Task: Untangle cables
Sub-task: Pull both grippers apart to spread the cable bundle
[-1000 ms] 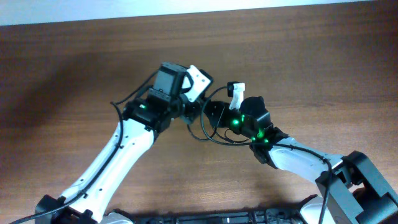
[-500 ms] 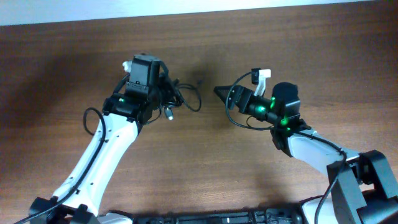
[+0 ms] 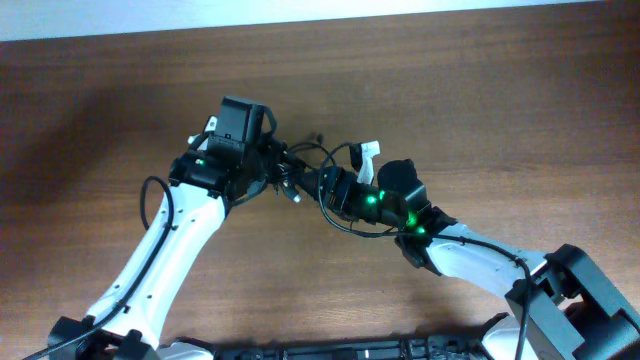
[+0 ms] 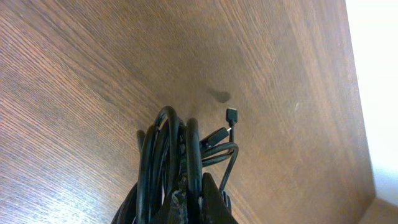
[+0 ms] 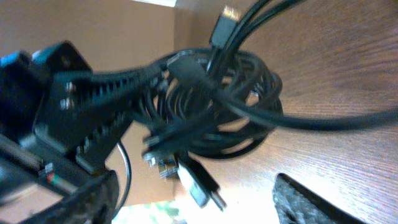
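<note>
A brown wooden tabletop [image 3: 500,100] is seen from above, with two white robot arms reaching in from the bottom edge and meeting near the middle. The left gripper [image 3: 270,165] is closed tight on a bunch of thin black cables [image 5: 205,93], wound together in a tangled coil and lifted off the wood. In the left wrist view the coil rises from between the closed fingers [image 4: 186,205], and one small plug [image 4: 231,116] sticks out to the right, above its shadow on the wood. The right gripper [image 3: 325,184] sits just beside the bunch, facing the left one. Its two fingers stand wide apart and grasp nothing, with loose plug ends hanging in front of them.
</note>
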Controlling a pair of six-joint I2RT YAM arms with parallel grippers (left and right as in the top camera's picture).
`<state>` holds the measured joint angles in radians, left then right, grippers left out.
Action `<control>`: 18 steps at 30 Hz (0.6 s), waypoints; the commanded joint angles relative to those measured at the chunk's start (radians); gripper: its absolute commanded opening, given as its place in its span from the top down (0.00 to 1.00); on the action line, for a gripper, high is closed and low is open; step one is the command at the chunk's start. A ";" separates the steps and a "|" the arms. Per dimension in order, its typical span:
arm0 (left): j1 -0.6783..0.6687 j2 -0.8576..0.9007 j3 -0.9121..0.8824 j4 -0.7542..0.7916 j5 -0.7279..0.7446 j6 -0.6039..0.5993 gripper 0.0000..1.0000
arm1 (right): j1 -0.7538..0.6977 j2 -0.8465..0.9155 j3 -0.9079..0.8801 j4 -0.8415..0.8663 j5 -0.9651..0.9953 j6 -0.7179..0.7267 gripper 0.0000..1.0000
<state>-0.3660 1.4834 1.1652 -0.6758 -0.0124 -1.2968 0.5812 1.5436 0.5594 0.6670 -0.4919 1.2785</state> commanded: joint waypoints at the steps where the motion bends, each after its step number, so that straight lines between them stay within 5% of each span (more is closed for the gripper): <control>1: -0.037 -0.024 0.015 0.000 -0.007 0.068 1.00 | 0.008 -0.005 0.015 0.005 0.090 0.071 0.32; 6: -0.084 -0.024 0.015 0.001 -0.006 0.067 1.00 | 0.008 -0.005 0.015 0.002 0.089 0.138 0.52; 10: -0.107 -0.024 0.015 0.009 -0.008 0.006 1.00 | 0.009 -0.005 0.015 0.001 0.078 0.159 0.96; 14: -0.097 -0.024 0.015 0.048 -0.010 -0.087 1.00 | 0.008 -0.005 0.015 -0.025 0.078 0.076 0.96; 18: -0.020 -0.061 0.016 0.106 -0.003 -0.087 1.00 | -0.011 -0.005 0.015 -0.442 0.222 -0.098 0.96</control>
<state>-0.4500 1.4834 1.1641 -0.6083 -0.0364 -1.3468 0.5816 1.5330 0.5900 0.3817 -0.3767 1.3064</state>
